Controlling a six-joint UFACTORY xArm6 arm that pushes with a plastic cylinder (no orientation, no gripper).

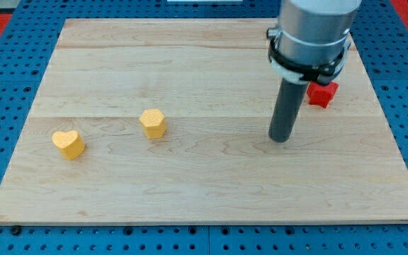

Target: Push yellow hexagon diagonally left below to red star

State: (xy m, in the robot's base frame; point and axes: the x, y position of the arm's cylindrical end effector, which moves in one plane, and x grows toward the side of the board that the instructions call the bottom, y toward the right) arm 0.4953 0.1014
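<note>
Your tip (280,139), no claw so nothing held, sits far right of yellow hexagon (153,122), just below-left of the half-hidden red block (322,93); an off-centre push risks glancing.

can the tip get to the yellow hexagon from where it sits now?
Probably yes. My tip stands well to the view's right of the yellow hexagon, with only bare wooden board between; the yellow heart lies beyond it.

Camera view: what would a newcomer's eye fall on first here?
The big grey arm at the view's top right, ending in a dark rod; my tip rests on the wooden board. Behind it, a red block is partly hidden. Far to the view's left lie a yellow hexagon and a yellow heart.
</note>
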